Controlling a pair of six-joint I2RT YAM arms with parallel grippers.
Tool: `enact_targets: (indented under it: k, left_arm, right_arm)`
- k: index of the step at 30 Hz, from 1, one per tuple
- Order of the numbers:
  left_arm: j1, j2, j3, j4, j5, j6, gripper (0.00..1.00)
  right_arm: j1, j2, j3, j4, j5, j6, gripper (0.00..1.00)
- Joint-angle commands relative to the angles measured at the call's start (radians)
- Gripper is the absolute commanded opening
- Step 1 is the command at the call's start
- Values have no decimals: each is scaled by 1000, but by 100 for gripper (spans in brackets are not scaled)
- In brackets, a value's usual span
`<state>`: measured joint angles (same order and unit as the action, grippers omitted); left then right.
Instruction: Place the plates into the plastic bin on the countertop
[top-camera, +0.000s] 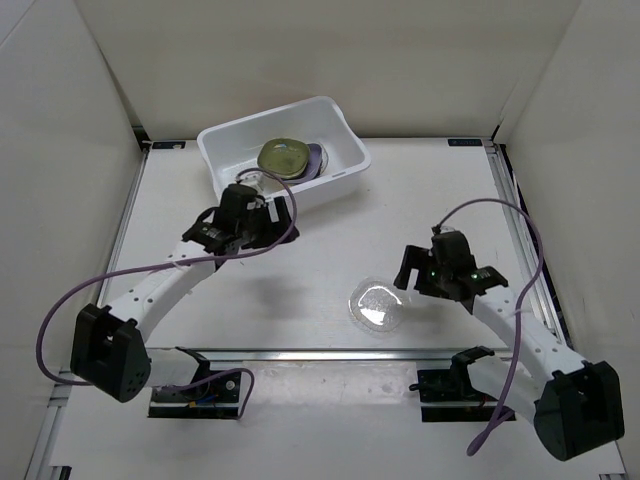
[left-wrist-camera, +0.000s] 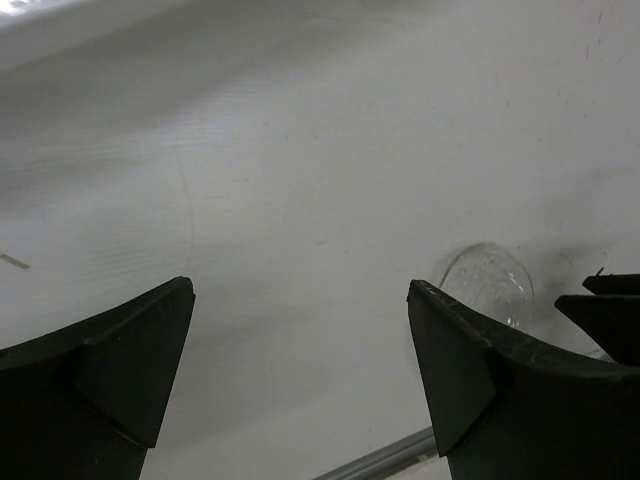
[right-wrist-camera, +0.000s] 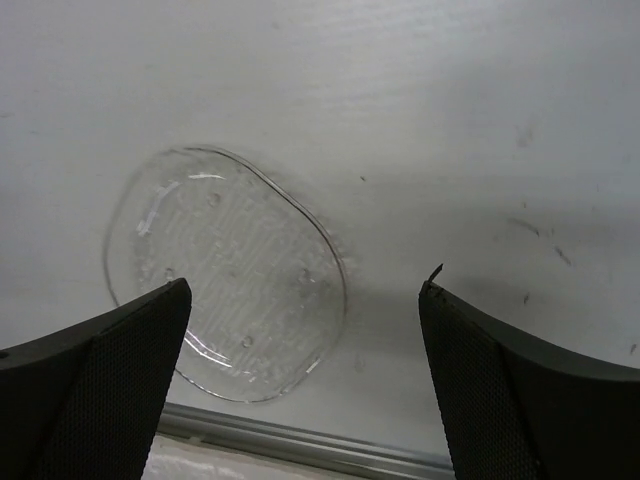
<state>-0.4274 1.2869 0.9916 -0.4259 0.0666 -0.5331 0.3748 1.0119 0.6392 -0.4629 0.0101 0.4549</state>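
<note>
Plates (top-camera: 284, 157) lie in your plastic bin (top-camera: 340, 125); one clear plate (top-camera: 376, 303) waits near the front edge of the desk (top-camera: 440, 190). Left tool (left-wrist-camera: 300, 290) and right tool (right-wrist-camera: 305, 290) gape empty.

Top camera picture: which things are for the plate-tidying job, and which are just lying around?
For the job: clear rounded plate on the off-white countertop; big white plastic bin; olive-green plate and purple plate already inside it.
Just there: purple cables on the arms; metal rail at the front edge.
</note>
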Motion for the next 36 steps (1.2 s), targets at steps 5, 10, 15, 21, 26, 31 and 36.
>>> enact_targets:
  k: [5,10,15,21,26,31,36]
  left_arm:
    - [-143,11,8,-46,-138,-57,99]
    - [-155,-11,18,-77,-185,-65,99]
    - [-155,-23,53,-132,-286,-56,99]
    - [-152,-35,105,-209,-395,-50,99]
    - [-79,-44,120,-224,-473,-39,99]
    - [55,-14,199,-286,-501,-21,99]
    - [186,-23,243,-249,-484,10,99]
  right_arm:
    - [-13,-85,-167,33,15,140,92]
    - [-20,-6,-214,163,-36,134,87]
    - [-14,65,-216,260,-105,116,77]
    - [-13,123,-205,303,-104,110,44]
    - [-10,157,-142,291,-111,82,0]
    - [-10,166,78,199,-194,-62,0]
    - [-10,234,342,297,-320,-182,0]
